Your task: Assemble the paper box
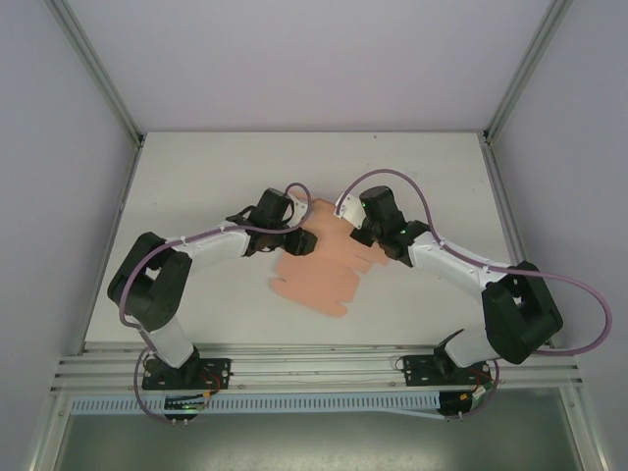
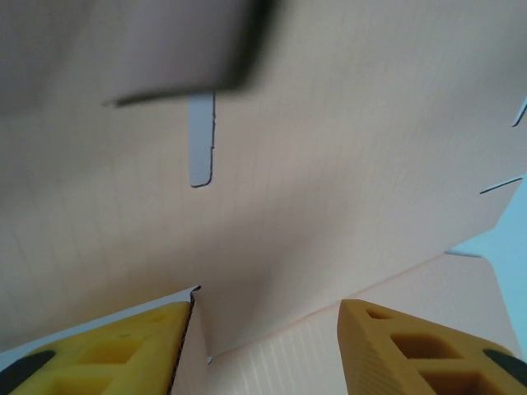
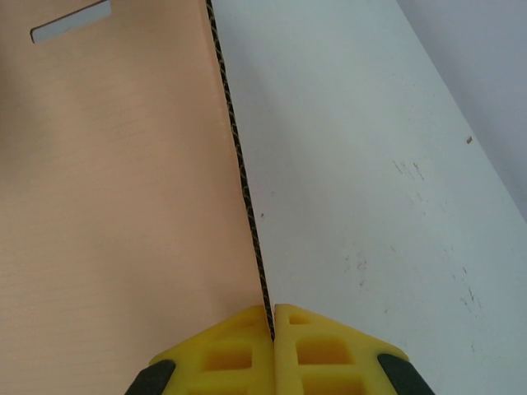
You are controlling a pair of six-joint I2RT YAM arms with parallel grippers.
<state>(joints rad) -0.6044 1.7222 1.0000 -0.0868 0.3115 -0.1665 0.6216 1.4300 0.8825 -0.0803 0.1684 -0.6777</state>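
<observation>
I find the paper box [image 1: 329,275] lying unfolded near the middle of the white counter [image 1: 196,177], between the two arms. It is a salmon-pink sheet of thin corrugated card, die-cut with tabs and flaps.

Right claw [image 1: 355,234]: positioned at the sheet's far right edge in the overhead view. On the right wrist camera, the yellow fingers [image 3: 235,350] are clenched on the cut edge of the card [image 3: 123,206]. The fluted edge runs straight up from the pinch. Left of that edge is card, with a narrow slot [image 3: 70,22] near the top. Right of it is bare counter [image 3: 370,164], lightly scuffed.

Left claw [image 1: 297,240]: positioned over the sheet's far left part. On the left wrist camera it is released, with its yellow fingers [image 2: 395,346] well apart and nothing pinched between them. Card [image 2: 329,164] lies close in front, and a crease crosses the gap between the fingers. A cut edge of the card passes just beside the left-hand finger.

Room for moving: open counter lies beyond the sheet and to both sides. The sheet's near edge — ragged with tabs — stops short of the counter's near edge.
</observation>
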